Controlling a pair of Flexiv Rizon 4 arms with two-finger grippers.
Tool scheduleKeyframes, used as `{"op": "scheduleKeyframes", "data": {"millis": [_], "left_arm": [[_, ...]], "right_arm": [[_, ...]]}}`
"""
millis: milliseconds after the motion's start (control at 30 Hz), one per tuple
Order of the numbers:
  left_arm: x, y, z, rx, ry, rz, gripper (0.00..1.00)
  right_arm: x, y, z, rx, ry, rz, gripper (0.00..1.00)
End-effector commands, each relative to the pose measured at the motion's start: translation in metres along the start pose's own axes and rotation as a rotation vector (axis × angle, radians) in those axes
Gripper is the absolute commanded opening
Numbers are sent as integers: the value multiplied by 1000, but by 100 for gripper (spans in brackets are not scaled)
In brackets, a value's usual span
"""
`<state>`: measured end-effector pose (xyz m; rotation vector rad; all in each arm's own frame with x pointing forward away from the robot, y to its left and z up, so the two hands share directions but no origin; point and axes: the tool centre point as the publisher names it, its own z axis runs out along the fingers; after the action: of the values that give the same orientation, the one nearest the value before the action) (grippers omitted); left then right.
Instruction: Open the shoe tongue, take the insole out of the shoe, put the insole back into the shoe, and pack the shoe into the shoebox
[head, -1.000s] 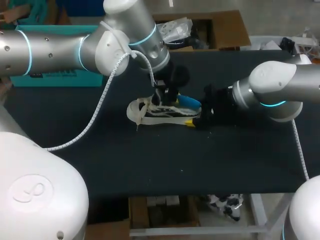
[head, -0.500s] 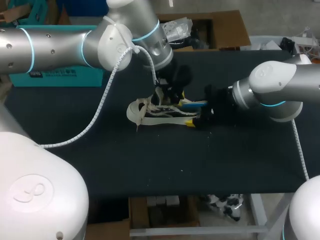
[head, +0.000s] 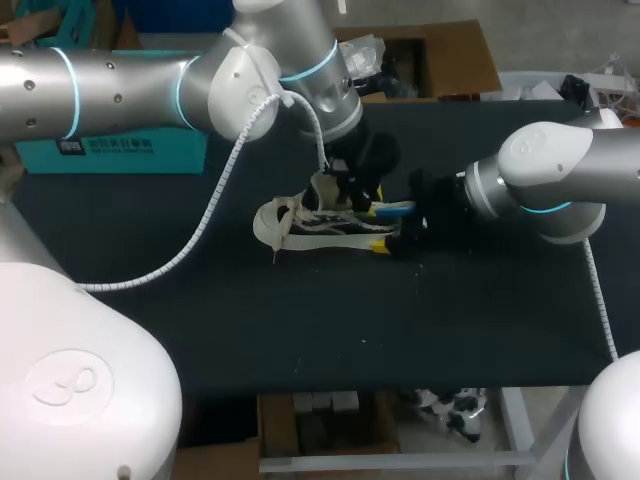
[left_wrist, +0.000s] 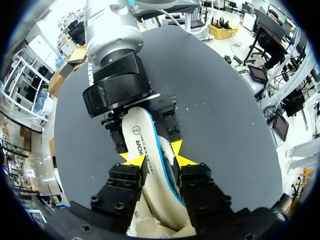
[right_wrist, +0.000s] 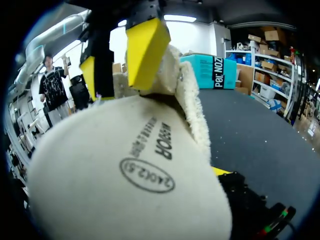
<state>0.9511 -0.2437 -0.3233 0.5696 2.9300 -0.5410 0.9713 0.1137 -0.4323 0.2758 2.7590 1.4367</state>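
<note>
A white and black shoe lies on its side in the middle of the black table, toe to the left. Its cream insole, edged in blue, sticks out past the heel. My left gripper hangs over the shoe's collar. In the left wrist view the insole runs between the parted yellow fingertips of the left gripper. My right gripper straddles the heel from the right, shut on the shoe. Up close the insole hides most of it. A teal shoebox stands at the back left.
An open cardboard carton stands behind the table's far edge. The left arm's white cable hangs over the table to the left of the shoe. The table's bare black surface stretches in front of the shoe.
My left gripper has shifted right along the shoe toward the heel and its fingers have parted. The insole's end has slid further out toward the right gripper. The right arm has kept still.
</note>
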Motion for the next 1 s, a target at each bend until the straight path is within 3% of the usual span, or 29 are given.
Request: {"op": "scheduleKeyframes", "data": {"millis": [33, 500, 633, 667, 700, 1000], "left_arm": [[7, 4, -2, 12, -22, -2, 34], [-9, -4, 25, 17, -29, -16, 33], [-17, -2, 28, 17, -39, -35, 23], [-19, -1, 29, 26, -35, -38, 15], [-20, 0, 28, 29, -36, -40, 0], [-16, 1, 0, 89, -73, -22, 0]], "right_arm": [[-2, -7, 6, -3, 2, 0, 0], [-2, -7, 6, -3, 2, 0, 0], [-2, -7, 6, -3, 2, 0, 0], [-2, -7, 6, -3, 2, 0, 0], [-2, -7, 6, -3, 2, 0, 0], [-2, -7, 6, -3, 2, 0, 0]]}}
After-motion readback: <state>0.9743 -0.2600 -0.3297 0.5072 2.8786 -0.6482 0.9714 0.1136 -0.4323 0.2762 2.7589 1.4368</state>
